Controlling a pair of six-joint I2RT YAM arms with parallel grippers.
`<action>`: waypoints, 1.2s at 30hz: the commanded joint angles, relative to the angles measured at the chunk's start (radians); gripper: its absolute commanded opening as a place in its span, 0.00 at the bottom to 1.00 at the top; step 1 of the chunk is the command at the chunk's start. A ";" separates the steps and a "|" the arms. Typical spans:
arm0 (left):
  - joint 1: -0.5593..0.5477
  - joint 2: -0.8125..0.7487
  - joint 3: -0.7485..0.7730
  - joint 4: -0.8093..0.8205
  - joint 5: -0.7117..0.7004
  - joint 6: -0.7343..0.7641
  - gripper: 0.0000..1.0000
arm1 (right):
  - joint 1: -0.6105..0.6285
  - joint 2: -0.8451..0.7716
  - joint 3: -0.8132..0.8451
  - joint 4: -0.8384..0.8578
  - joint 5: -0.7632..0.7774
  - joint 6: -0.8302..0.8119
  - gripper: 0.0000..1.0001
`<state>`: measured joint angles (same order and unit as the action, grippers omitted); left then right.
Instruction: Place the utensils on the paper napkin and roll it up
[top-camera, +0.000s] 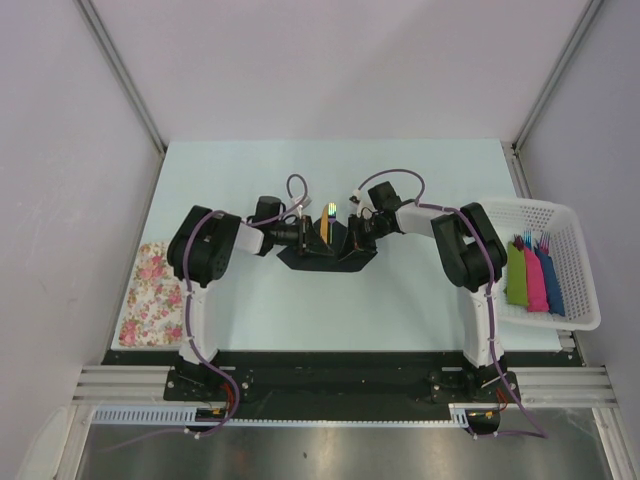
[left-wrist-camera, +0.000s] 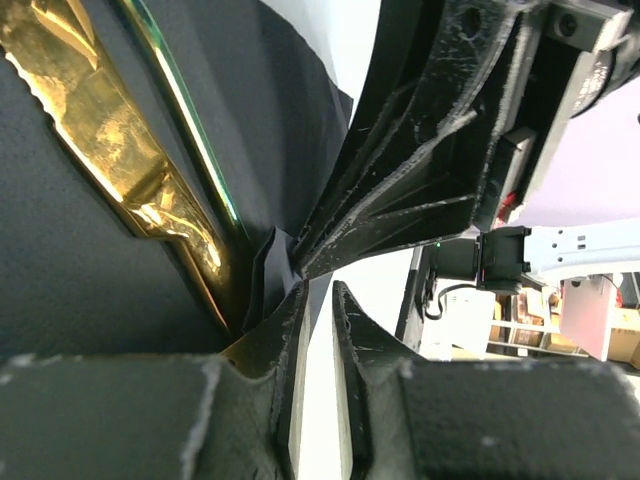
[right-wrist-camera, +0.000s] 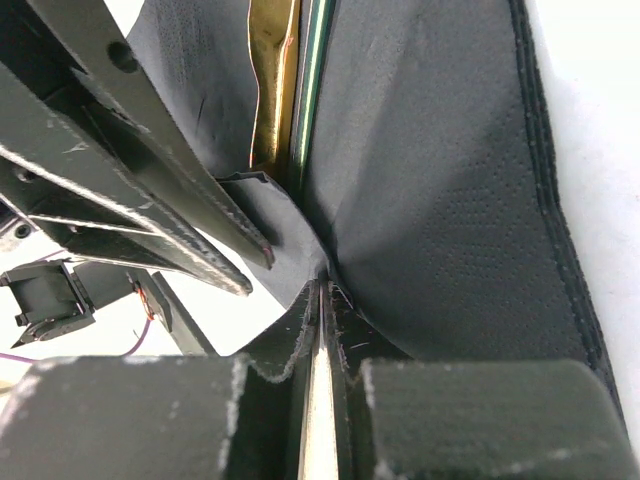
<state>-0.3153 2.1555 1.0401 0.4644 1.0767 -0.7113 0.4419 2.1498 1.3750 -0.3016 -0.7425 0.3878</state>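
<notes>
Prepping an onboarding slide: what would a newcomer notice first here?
Both arms meet mid-table, left hand and right hand at the black paper napkin, with shiny yellow-orange utensils lying on it. Then the bright green, pink and blue bundles in the white basket at far right.

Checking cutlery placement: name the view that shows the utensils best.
Left wrist: the utensils show large, a serrated gold edge clear on the napkin. Right wrist shows a narrow strip; top, only a small sliver.

Pale mint table (top-camera: 400, 300), 1 black napkin (top-camera: 330, 264) at its middle, 1 floral cloth (top-camera: 152, 295) at the left near edge, 1 white basket (top-camera: 565, 215) at the right edge
</notes>
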 joint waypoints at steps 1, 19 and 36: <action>-0.008 0.021 0.034 0.026 0.008 -0.019 0.18 | 0.015 0.009 0.026 -0.022 0.032 -0.027 0.08; 0.012 0.070 0.003 0.105 0.006 -0.100 0.00 | -0.034 -0.050 0.073 -0.051 -0.004 -0.058 0.12; 0.016 0.069 0.011 0.040 -0.006 -0.051 0.00 | -0.175 -0.166 -0.019 -0.192 0.202 -0.184 0.73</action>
<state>-0.3073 2.2147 1.0439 0.5282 1.0771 -0.8036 0.2752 2.0285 1.3872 -0.4446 -0.6304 0.2462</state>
